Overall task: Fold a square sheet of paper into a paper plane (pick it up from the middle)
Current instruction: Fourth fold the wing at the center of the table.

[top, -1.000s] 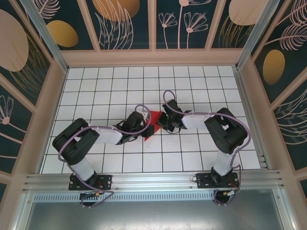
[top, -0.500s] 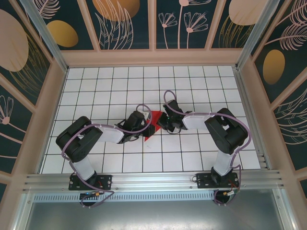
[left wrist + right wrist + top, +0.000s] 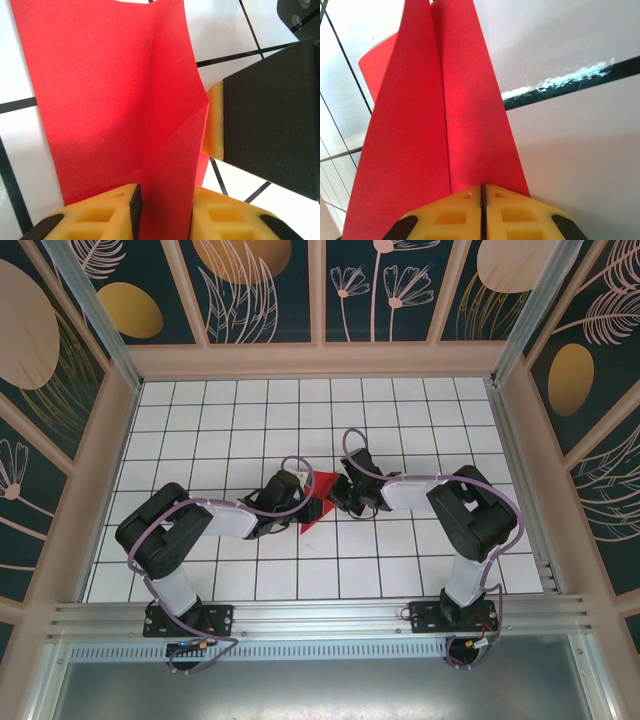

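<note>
So here's my setup, minus the obvious stuff. The table (image 3: 230, 420) is white tiles with thin black grid lines, pretty clean overall. Up close on the right wrist camera, one grid line (image 3: 560, 80) has a pale, chalky scuff along its edge. Around the table there's a beige frame (image 3: 320, 360), and behind it the back wall (image 3: 260, 290) is dark teal with peach flowers, feathery leaves and big gold blobs. Same print on the left wall (image 3: 40, 370) and the right wall (image 3: 590, 390). Silver posts (image 3: 95, 305) run up the back corners. Nearest me there's an aluminium rail (image 3: 320, 620) across the front edge, then a dull grey metal sheet (image 3: 320, 690) below it.
</note>
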Tool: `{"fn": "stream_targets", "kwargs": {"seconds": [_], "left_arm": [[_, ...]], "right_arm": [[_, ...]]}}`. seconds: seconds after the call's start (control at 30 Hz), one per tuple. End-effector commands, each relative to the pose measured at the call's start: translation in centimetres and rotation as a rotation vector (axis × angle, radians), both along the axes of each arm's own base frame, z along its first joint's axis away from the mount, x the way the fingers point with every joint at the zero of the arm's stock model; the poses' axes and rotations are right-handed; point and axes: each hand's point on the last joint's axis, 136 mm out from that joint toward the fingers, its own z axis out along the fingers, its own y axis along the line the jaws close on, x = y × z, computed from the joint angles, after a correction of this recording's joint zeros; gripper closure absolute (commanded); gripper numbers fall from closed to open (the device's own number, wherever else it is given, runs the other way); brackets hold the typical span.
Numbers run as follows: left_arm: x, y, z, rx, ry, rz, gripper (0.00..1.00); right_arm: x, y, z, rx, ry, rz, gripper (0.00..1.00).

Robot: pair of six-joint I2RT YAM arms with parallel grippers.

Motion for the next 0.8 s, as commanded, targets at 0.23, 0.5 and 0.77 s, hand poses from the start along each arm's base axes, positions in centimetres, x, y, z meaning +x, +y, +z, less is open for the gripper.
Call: {"fn": "stream_targets", "kwargs": {"seconds": [0.23,0.5,0.77], "left_arm": [[0.4,0.1,-0.1,-0.039,0.026,0.015,0.83],[0.1,-0.1,-0.2,-0.137,0.105,0.008,0.91],[-0.1,0.4,-1.4,-0.17,0.21,0.052,0.95]], "right_arm": [[-2.0,-2.4,-2.5,-0.085,0.09,-0.026,0.88],[-0.5,-1.3,0.3,-0.002,-0.019,0.053,0.88],[2.2,0.3,7.2,0.144,-0.26,0.199,0.86]]}}
